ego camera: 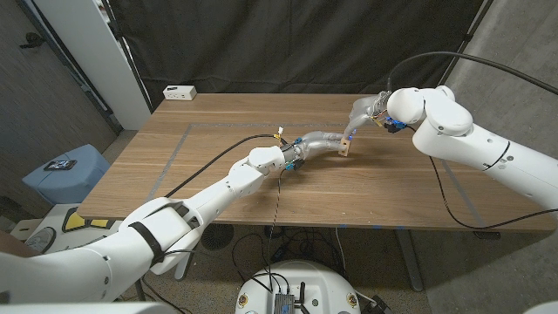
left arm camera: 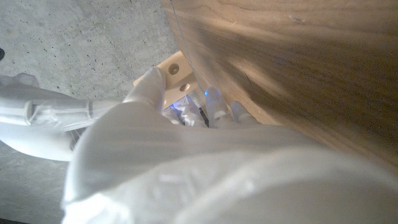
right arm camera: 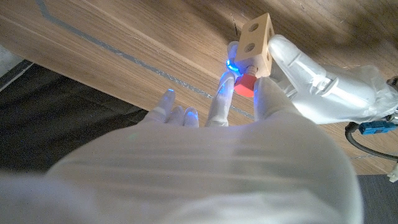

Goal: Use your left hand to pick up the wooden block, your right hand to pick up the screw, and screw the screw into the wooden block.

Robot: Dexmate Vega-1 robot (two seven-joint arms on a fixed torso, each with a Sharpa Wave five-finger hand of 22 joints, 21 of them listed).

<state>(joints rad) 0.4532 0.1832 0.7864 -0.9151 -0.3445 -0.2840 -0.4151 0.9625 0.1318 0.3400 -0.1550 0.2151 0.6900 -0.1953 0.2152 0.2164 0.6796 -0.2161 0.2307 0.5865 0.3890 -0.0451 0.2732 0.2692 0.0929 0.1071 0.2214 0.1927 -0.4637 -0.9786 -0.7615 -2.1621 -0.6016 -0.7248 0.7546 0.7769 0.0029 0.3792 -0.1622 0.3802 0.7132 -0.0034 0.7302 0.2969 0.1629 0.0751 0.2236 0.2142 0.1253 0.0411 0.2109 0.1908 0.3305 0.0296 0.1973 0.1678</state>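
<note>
The wooden block (ego camera: 346,145) is held up off the table (ego camera: 218,174), out past the middle of the tabletop, where the two hands meet. The left hand (ego camera: 318,142) grips it from the side; in the left wrist view its fingers (left arm camera: 149,90) wrap around the block (left arm camera: 177,71), though most of the block is hidden behind the hand's own white back and only a corner with two round holes peeks out. How firmly the rest of that hand closes, I cannot tell from there.

The right hand (ego camera: 366,112) comes at the block from the far side. In the right wrist view the block (right arm camera: 257,38) shows clearly, pale with round holes in its faces, and a red screw (right arm camera: 245,84) sits right against its lower face. The right hand (right arm camera: 242,99) pinches that screw between two fingertips (right arm camera: 221,102), one lit by a blue glow, while its other fingers stand apart to the side, loosely spread. The screw's shaft shows only in part, so how deep it sits in the block cannot be made out. From the head camera the screw is too small to see.

A white box (ego camera: 180,92) lies at the table's far left corner, well apart from the block. A blue stool (ego camera: 65,174) stands on the floor beside the table's left edge.
</note>
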